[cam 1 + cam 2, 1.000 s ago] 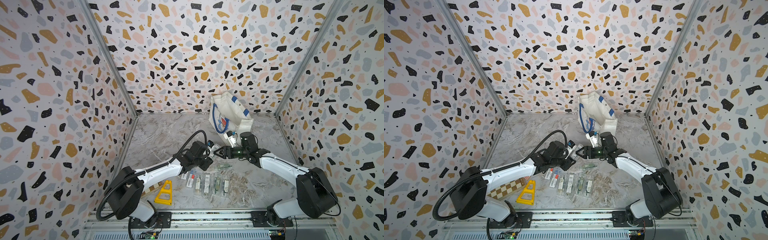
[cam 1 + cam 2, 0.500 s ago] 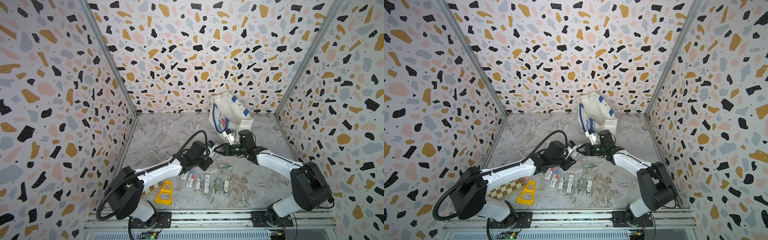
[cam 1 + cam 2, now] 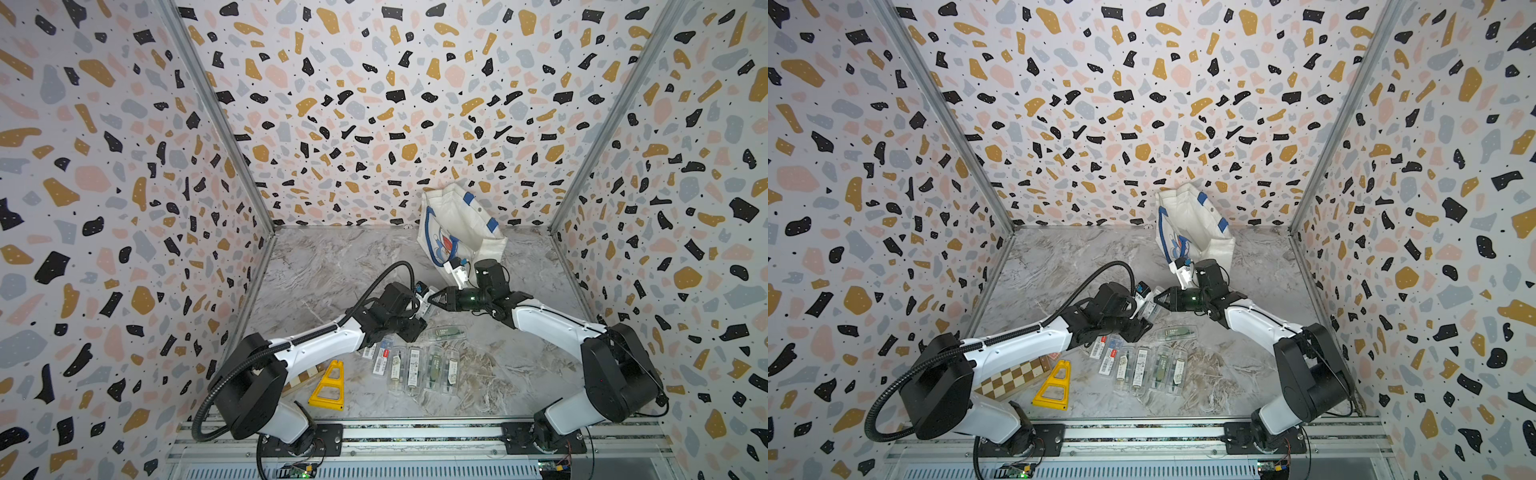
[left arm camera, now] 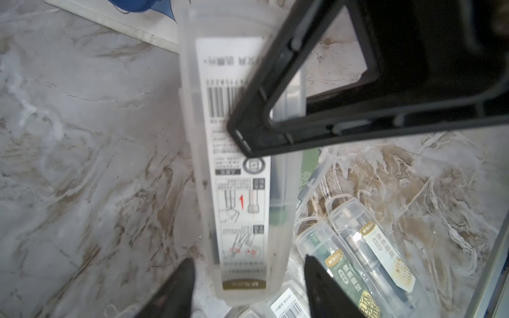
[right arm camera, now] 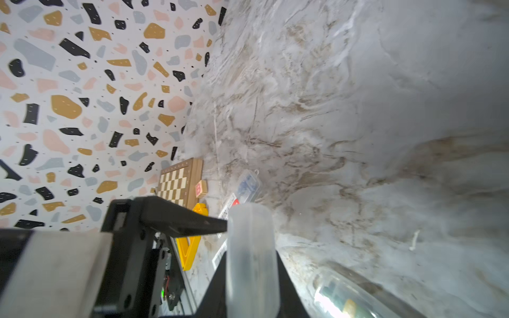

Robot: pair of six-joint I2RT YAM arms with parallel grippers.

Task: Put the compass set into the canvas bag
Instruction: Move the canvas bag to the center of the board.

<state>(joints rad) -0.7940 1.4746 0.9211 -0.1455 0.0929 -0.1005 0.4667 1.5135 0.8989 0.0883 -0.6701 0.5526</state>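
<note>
The compass set (image 3: 428,304) (image 3: 1149,306) is a clear plastic case with a white printed label, held above the table's middle. My right gripper (image 3: 433,297) (image 3: 1157,298) is shut on it. The right wrist view shows the frosted case (image 5: 252,242) pinched between the right gripper's (image 5: 252,257) jaws. In the left wrist view my left gripper (image 4: 248,260) is open, its fingers (image 4: 181,278) standing clear of either side of the case (image 4: 242,192). The white canvas bag (image 3: 457,224) (image 3: 1192,224) with blue handles stands tilted at the back, just behind the right wrist.
Several more clear cases (image 3: 419,365) (image 3: 1148,368) lie in a row near the front, and one (image 3: 449,332) lies apart behind them. A yellow triangular stand (image 3: 328,384) and a wooden chessboard (image 3: 1013,378) sit front left, under the left arm. Patterned walls enclose three sides.
My right gripper reached in toward the left one and shut on the case. My left gripper, shut on the case before, has opened around it.
</note>
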